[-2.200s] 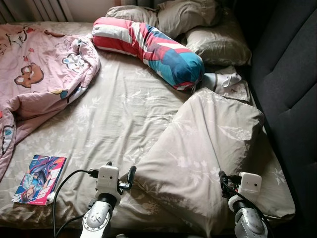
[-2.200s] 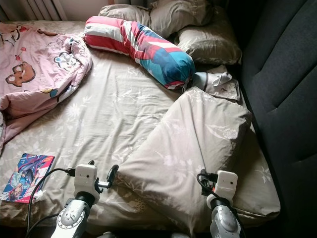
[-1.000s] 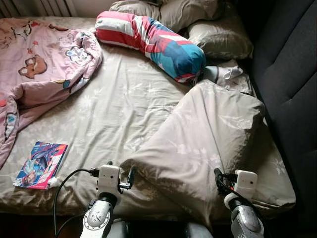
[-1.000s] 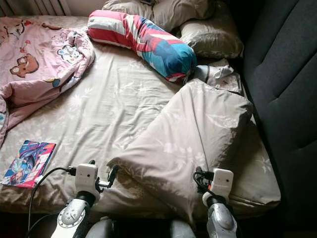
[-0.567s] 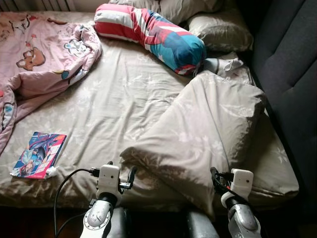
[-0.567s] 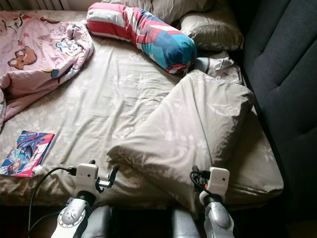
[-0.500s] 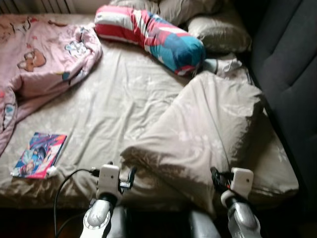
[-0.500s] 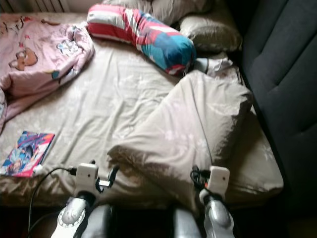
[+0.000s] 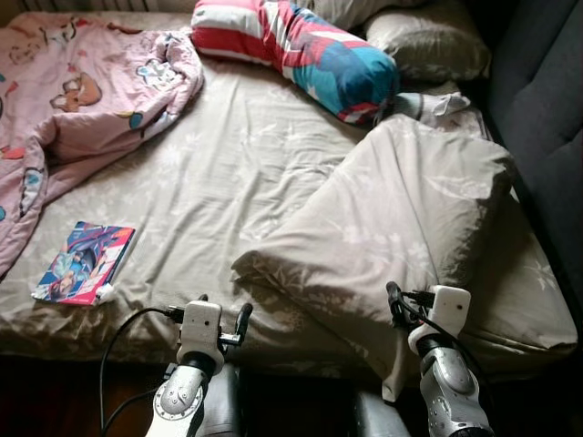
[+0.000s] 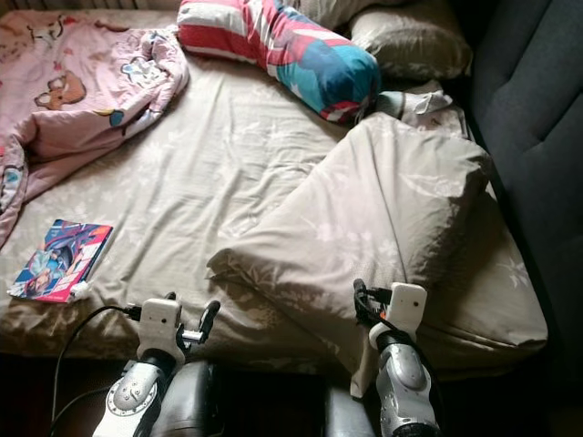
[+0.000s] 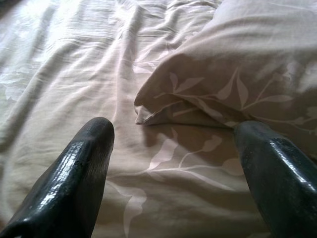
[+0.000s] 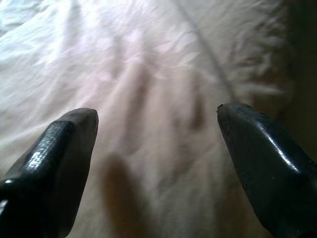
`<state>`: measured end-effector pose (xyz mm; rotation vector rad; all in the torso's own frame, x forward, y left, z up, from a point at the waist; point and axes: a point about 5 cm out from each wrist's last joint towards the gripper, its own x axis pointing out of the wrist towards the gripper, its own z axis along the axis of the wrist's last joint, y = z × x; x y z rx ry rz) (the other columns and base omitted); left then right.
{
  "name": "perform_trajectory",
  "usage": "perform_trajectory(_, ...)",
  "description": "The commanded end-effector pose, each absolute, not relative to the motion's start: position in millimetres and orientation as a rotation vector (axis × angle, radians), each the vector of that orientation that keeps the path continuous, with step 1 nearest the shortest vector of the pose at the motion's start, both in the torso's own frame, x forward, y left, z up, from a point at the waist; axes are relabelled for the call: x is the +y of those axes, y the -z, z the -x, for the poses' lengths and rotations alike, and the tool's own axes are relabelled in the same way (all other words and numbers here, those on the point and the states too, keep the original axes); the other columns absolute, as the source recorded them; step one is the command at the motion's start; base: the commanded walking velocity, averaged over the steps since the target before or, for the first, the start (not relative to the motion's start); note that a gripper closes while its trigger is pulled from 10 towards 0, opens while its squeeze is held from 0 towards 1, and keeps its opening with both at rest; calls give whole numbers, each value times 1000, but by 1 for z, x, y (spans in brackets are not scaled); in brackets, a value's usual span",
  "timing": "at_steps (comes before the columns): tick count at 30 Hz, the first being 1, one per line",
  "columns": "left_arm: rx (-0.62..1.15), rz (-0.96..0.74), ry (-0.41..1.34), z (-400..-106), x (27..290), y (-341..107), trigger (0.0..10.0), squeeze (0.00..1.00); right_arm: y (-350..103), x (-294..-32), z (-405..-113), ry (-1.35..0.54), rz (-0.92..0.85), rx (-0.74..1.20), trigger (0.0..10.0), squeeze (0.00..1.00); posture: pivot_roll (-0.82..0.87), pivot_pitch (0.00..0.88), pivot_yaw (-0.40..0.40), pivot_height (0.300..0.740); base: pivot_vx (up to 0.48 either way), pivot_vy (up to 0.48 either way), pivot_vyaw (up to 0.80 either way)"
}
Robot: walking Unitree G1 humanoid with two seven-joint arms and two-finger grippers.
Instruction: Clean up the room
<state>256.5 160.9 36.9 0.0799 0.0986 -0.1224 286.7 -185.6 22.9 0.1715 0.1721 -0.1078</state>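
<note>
Just ahead of the left end effector (image 11: pixel 173 148), fingers spread wide over the beige leaf-print sheet of the bed (image 9: pixel 228 182), the near corner of a large beige pillow (image 9: pixel 401 218), lying flat and untouched. Beside that corner, toward the right, the right end effector (image 12: pixel 156 148), likewise spread apart, fingers hovering at the pillow's near edge, gripping nothing. Well off to the left of the left end effector, near the mattress edge, a colourful book (image 9: pixel 84 262), lying flat. Far ahead, a striped red, white and blue bolster (image 9: pixel 296 50) across the bed, two more beige pillows (image 9: pixel 428 41) behind it. Far ahead and left, a crumpled pink cartoon-print blanket (image 9: pixel 64 109). Along the right side, a dark upholstered headboard (image 9: pixel 547 109).
</note>
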Motion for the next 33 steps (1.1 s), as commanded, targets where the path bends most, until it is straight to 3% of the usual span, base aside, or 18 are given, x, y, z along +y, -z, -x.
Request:
perform_trajectory(1,128,-80,116,-251,164,-31,10000,0,-25,-192,-286,152,-175,155,10000,0,-77,207,-10,641,0,0,0)
perform_trajectory(4,130,-82,120,-252,164,-31,10000,0,-30,-195,-288,176,-190,120,10000,0,-81,212,-8,641,0,0,0)
perform_trajectory(5,129,-81,122,-251,163,-31,10000,0,-29,-195,-288,174,-205,128,10000,929,-82,213,-7,641,0,0,0)
perform_trajectory(6,129,-80,124,-251,162,-32,10000,0,-26,-195,-286,179,-207,143,10000,1000,-82,213,-7,641,0,0,0)
perform_trajectory(9,133,-80,126,-251,162,-30,10000,0,-19,-199,-283,208,-223,183,10000,1000,-81,219,-4,641,0,0,0)
perform_trajectory(10,135,-81,127,-250,163,-30,10000,0,-14,-201,-281,230,-241,218,10000,439,-77,223,-2,641,0,0,0)
perform_trajectory(11,136,-82,127,-250,163,-30,10000,0,-13,-201,-280,237,-246,226,10000,439,-77,223,-2,641,0,0,0)
perform_trajectory(12,138,-84,127,-249,164,-29,10000,0,-8,-201,-279,230,-286,258,10000,0,-76,229,1,641,0,0,0)
perform_trajectory(22,141,-94,126,-248,168,-30,10000,0,3,-199,-278,207,-350,358,10000,0,-70,243,7,641,0,0,0)
perform_trajectory(33,142,-102,142,-246,166,-31,10000,0,15,-177,-277,11,-475,487,10000,0,-55,259,16,641,0,0,0)
